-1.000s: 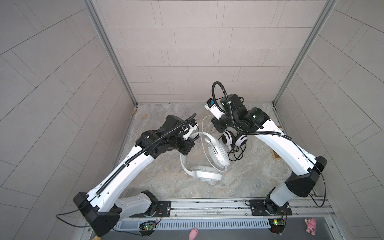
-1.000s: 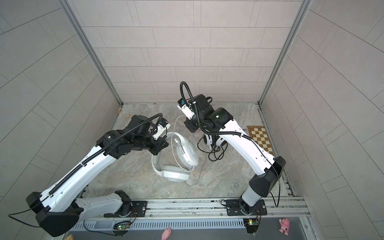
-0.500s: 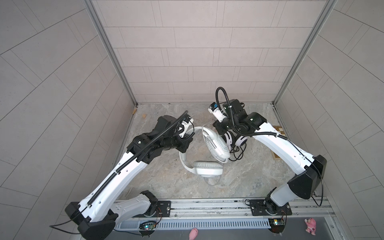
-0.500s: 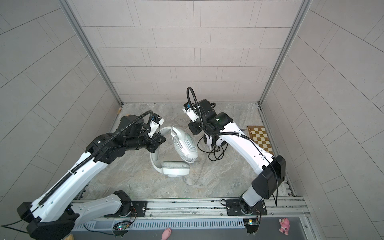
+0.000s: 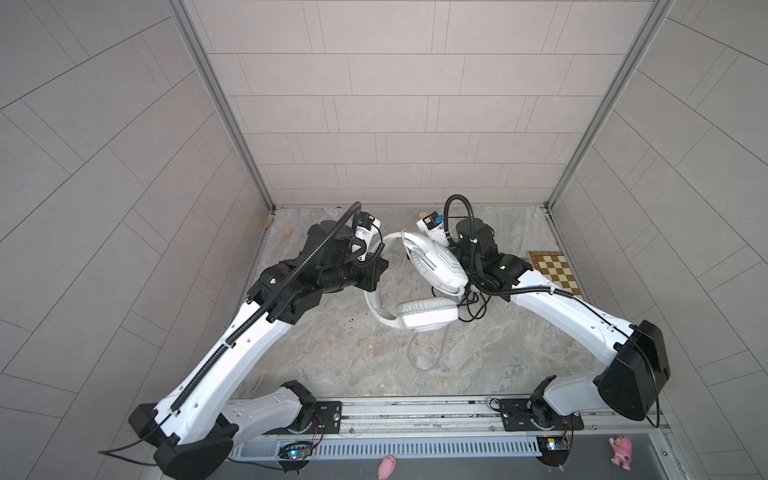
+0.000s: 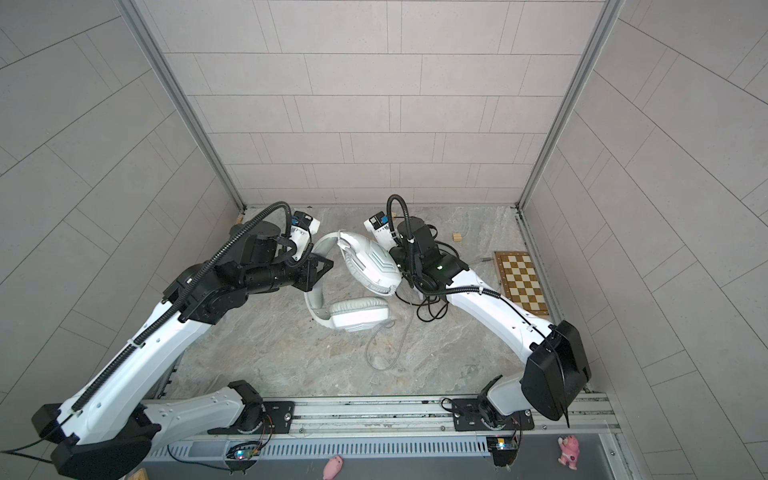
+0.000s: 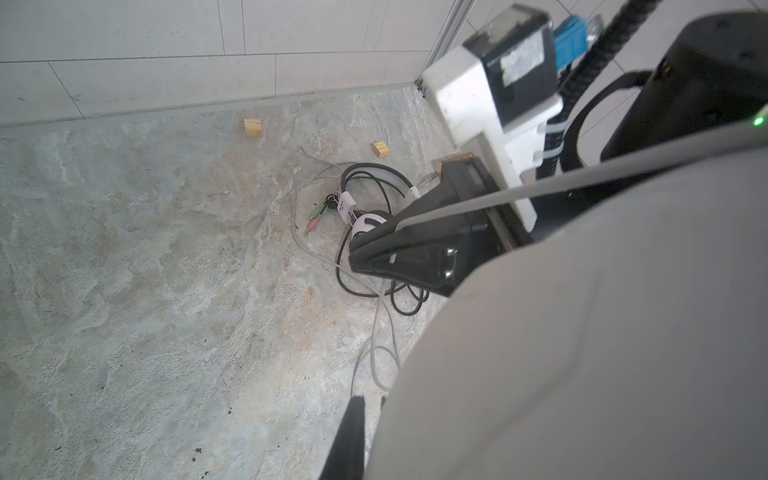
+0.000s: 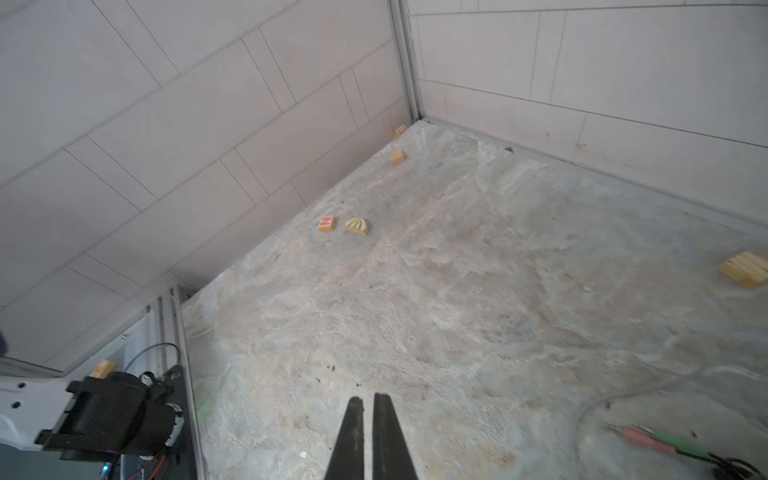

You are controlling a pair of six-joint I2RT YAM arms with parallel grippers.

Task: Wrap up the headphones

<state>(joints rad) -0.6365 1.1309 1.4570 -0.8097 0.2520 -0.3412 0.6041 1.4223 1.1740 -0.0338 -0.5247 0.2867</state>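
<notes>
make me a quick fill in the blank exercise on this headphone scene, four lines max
1. The checkerboard lies beside the ___ arm.
2. The two audio plugs are pink and ___.
3. The left end effector grips the white headset by its ___.
4. Open or shut: the right end effector is ___.

Missing words: right; green; headband; shut

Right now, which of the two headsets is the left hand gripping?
The all-white headset, clamped in the left hand and partly raised; the black-and-white headset lies on the table.
</notes>
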